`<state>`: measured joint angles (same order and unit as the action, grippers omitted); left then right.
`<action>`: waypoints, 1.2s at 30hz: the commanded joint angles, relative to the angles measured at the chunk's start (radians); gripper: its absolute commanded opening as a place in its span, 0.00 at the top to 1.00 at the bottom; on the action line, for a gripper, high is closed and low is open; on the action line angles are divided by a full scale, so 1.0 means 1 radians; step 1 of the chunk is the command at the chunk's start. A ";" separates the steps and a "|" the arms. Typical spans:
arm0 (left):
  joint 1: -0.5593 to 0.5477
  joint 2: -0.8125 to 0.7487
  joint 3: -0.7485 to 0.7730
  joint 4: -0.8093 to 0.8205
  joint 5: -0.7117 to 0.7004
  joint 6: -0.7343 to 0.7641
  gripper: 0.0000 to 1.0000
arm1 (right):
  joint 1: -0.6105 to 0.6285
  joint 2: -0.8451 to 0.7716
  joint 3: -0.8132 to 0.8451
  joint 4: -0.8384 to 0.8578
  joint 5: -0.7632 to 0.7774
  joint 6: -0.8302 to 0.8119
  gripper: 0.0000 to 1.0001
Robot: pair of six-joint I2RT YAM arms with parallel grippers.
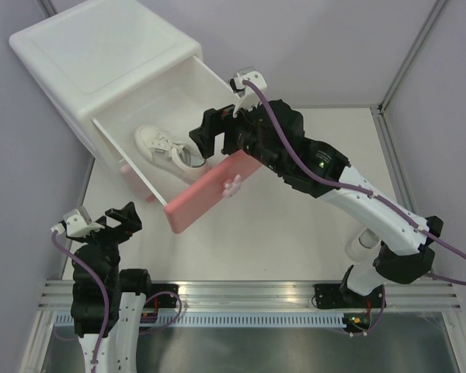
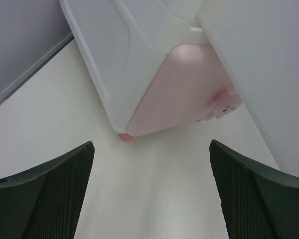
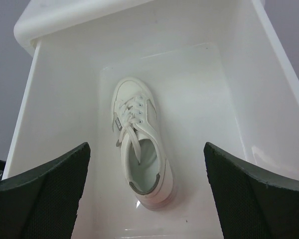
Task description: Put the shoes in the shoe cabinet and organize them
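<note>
Grey walls [image 1: 334,47] enclose a white tabletop [image 1: 295,233] with an aluminium rail [image 1: 248,289].

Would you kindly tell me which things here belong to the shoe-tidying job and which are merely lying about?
Job: cabinet; upper drawer, pulled out; white shoe lying in it; lower drawer, shut; right pincer, open above the drawer; left pincer, open.
Lying about: table; metal rail at its near edge; purple cables.

The cabinet [image 1: 93,62] stood at the far left with its darker pink upper drawer [image 1: 210,190] pulled well out. One white sneaker [image 3: 137,149] lay upright inside, near the left wall, toe inward. The pale pink lower drawer [image 2: 179,84] was closed.
</note>
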<state>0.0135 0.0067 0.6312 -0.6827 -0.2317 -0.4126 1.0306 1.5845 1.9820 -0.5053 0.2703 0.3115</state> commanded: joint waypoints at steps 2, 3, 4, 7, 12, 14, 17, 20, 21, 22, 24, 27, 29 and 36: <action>-0.001 -0.079 -0.001 0.020 -0.006 0.020 0.01 | 0.002 -0.118 -0.080 0.148 0.052 -0.028 0.02; -0.001 -0.076 0.001 0.021 -0.006 0.020 0.01 | 0.003 -0.145 -0.104 0.155 0.072 -0.035 0.02; -0.001 -0.077 -0.001 0.022 -0.006 0.020 0.01 | 0.002 -0.156 -0.113 0.163 0.087 -0.040 0.02; -0.003 -0.074 -0.001 0.020 -0.009 0.018 0.01 | 0.000 -0.188 -0.133 0.154 0.142 -0.049 0.02; -0.001 -0.076 0.001 0.020 -0.012 0.018 0.01 | -0.004 -0.205 -0.137 0.099 0.168 -0.054 0.02; -0.001 -0.074 0.001 0.022 -0.012 0.018 0.01 | -0.007 -0.205 -0.135 0.059 0.187 -0.046 0.02; -0.001 -0.073 0.001 0.020 -0.014 0.017 0.01 | -0.021 -0.225 -0.152 0.009 0.230 -0.022 0.02; -0.001 -0.070 0.001 0.021 -0.015 0.017 0.01 | -0.052 -0.267 -0.213 -0.022 0.268 0.026 0.02; -0.001 -0.068 -0.001 0.022 -0.015 0.017 0.01 | -0.064 -0.280 -0.231 -0.027 0.297 0.040 0.02; -0.001 -0.068 0.001 0.020 -0.015 0.017 0.01 | -0.087 -0.296 -0.250 -0.033 0.312 0.049 0.02; -0.001 -0.067 0.001 0.018 -0.017 0.017 0.01 | -0.110 -0.343 -0.302 -0.051 0.364 0.066 0.02; -0.001 -0.067 0.001 0.017 -0.018 0.017 0.01 | -0.165 -0.397 -0.353 -0.108 0.429 0.089 0.02; 0.000 -0.065 0.001 0.018 -0.018 0.017 0.01 | -0.223 -0.422 -0.373 -0.180 0.443 0.107 0.02; -0.001 -0.057 0.001 0.020 -0.017 0.018 0.01 | -0.339 -0.508 -0.480 -0.263 0.491 0.150 0.02</action>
<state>0.0135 0.0067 0.6315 -0.6827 -0.2340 -0.4126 0.7094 1.0927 1.5322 -0.6998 0.7059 0.4236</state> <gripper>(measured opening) 0.989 0.979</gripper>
